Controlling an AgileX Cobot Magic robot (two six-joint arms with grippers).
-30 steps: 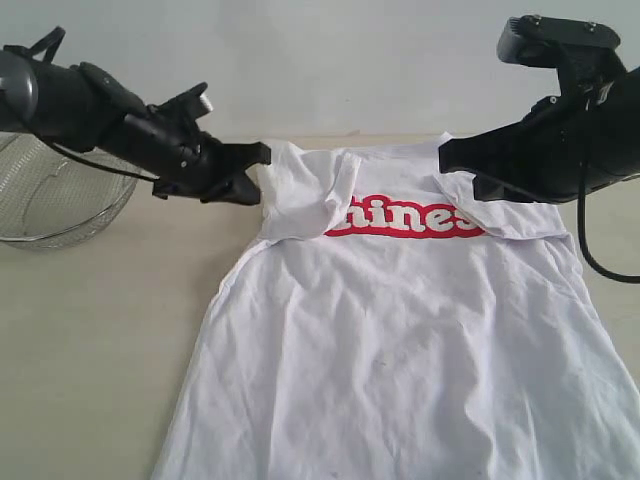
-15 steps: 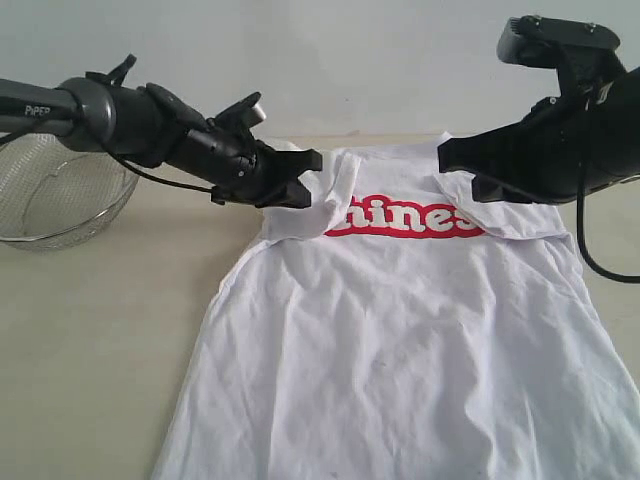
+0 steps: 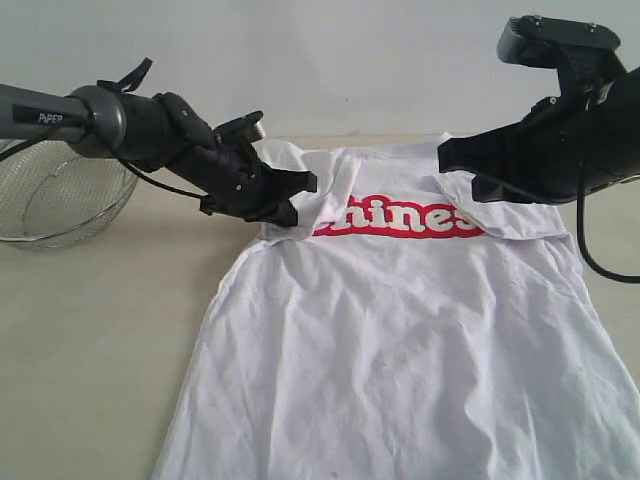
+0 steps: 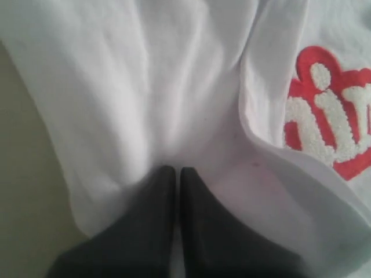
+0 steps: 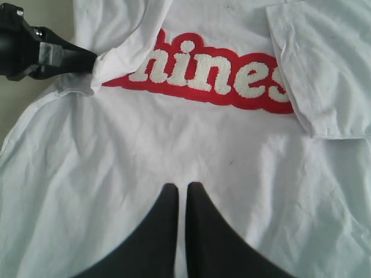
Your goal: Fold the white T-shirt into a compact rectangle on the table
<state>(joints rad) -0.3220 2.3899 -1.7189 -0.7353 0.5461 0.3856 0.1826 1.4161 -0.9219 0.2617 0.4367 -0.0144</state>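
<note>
The white T-shirt (image 3: 400, 340) lies front up on the table (image 3: 90, 330), its red band of white lettering (image 3: 395, 217) across the chest. My left gripper (image 3: 297, 197) is shut, holding nothing, and presses on a fold of the shirt's left sleeve (image 5: 124, 49) next to the band's left end; the wrist view shows its fingertips (image 4: 173, 172) closed against white cloth (image 4: 145, 87). The other sleeve (image 3: 500, 205) lies folded in over the chest. My right gripper (image 3: 445, 157) hovers above the shirt, shut (image 5: 178, 188) and holding nothing.
A wire-mesh metal bowl (image 3: 50, 200) stands at the far left of the table, behind the left arm. Bare tabletop runs along the shirt's left side. The shirt's hem goes out of view at the near edge.
My left gripper has moved right across the shoulder and then down onto the sleeve fold, and more of the lettering shows. The right arm has stayed still.
</note>
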